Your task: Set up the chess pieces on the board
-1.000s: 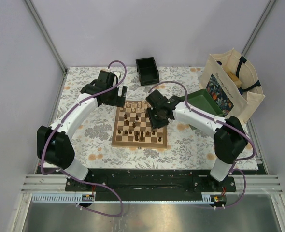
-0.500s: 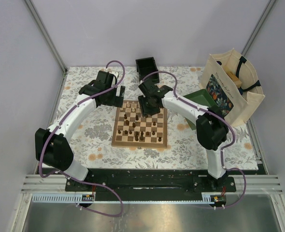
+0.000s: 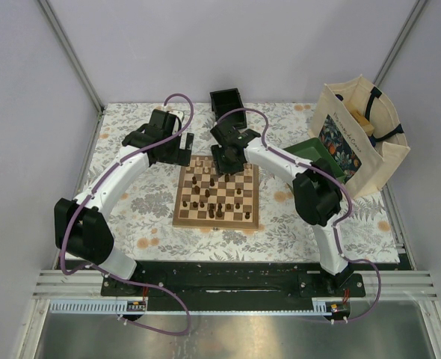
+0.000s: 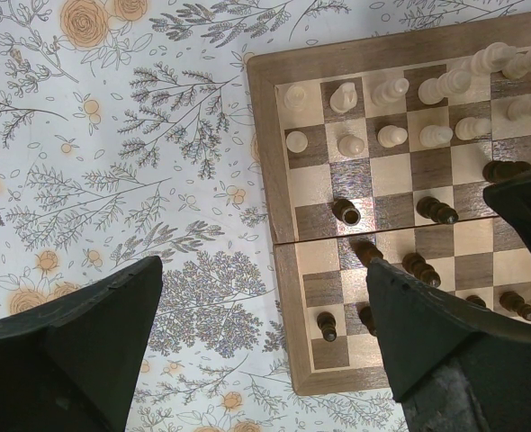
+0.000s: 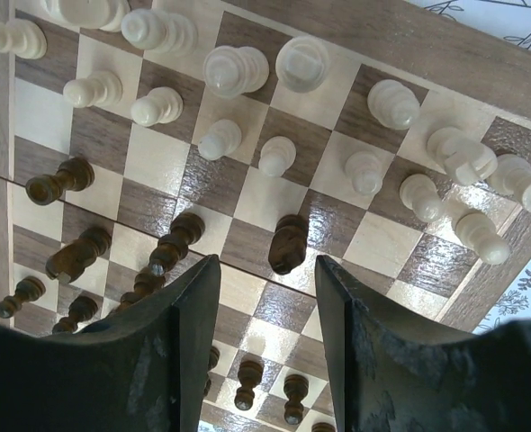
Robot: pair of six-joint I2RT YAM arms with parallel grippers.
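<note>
The board (image 3: 217,224) lies mid-table with cream and dark chess pieces (image 3: 209,196) scattered on it. My left gripper (image 3: 177,149) hovers open and empty over the board's far left corner. In the left wrist view the left gripper (image 4: 261,333) straddles the board's edge (image 4: 265,162), with cream pieces (image 4: 392,136) in two rows and dark pieces (image 4: 346,211) nearer. My right gripper (image 3: 224,158) is over the board's far edge. In the right wrist view the right gripper (image 5: 267,306) is open and empty, and a dark piece (image 5: 288,245) stands just beyond its tips. Cream pieces (image 5: 274,155) stand farther on.
A small black box (image 3: 228,108) stands behind the board. A green tray (image 3: 318,161) and a cream tote bag (image 3: 362,134) are at the right. The table carries a floral cloth (image 3: 138,202). Both arms reach close together over the board's far side.
My right arm has swung from the board's right middle to its far edge, toward the left. My left arm has barely moved.
</note>
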